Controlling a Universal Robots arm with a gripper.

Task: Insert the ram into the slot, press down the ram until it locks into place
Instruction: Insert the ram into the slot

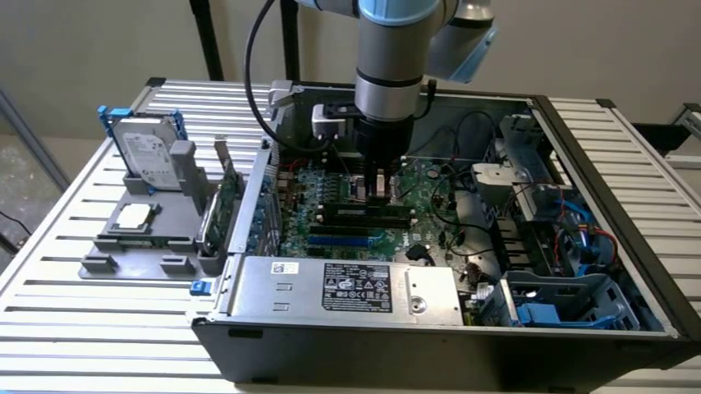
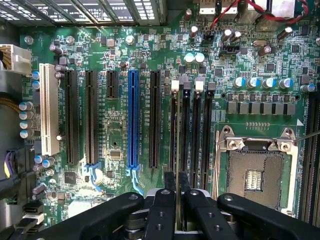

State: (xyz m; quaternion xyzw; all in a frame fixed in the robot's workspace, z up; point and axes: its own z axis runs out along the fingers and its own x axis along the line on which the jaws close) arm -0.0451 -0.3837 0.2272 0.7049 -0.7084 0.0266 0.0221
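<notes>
The slatted bench (image 1: 66,246) carries an open computer case (image 1: 438,345), laid on its side so that the motherboard (image 2: 115,145) faces up and can be reached from above. The arm (image 1: 389,49) comes straight down into the case. That suits the work, I judge, since a stick has to be pushed squarely into its socket.

In the wrist view the tool (image 2: 177,181) is closed on the ram (image 2: 178,135), one finger on each flat face. The ram stands on its edge, so it shows as a thin pale line. Held this way, its long edge runs along the black slot (image 2: 173,125) below it. This is the memory slot nearest the blue slot (image 2: 132,115) in a group of four parallel ones. The grip sits near one end of the stick, leaving the rest free above the socket.

The ram lies in line with the slot and looks at least entered. Whether it is fully pressed down and its end latches have caught, I cannot tell.
</notes>
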